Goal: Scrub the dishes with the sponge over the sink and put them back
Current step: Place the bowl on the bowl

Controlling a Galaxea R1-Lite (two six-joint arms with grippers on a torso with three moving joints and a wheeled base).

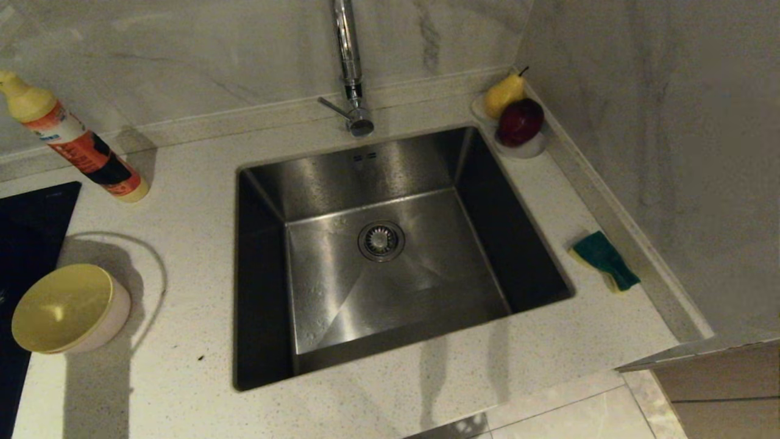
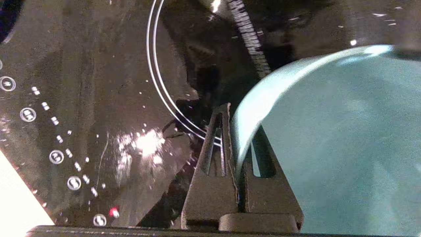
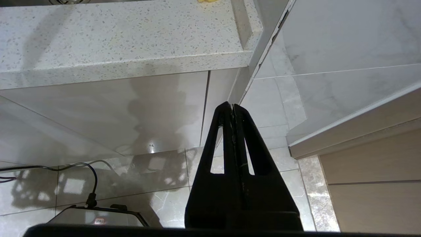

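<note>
I see a pale yellow bowl (image 1: 67,308) on the white speckled surface (image 1: 183,183), a steel-grey sink (image 1: 390,256), a dark green and yellow sponge (image 1: 604,260), and a bowl (image 2: 329,148) that appears light blue held by the black left hand (image 2: 235,144).

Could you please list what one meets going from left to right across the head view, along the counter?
Black hob → yellow bowl → bottle → sink → fruit dish with pear and red fruit → sponge.
</note>
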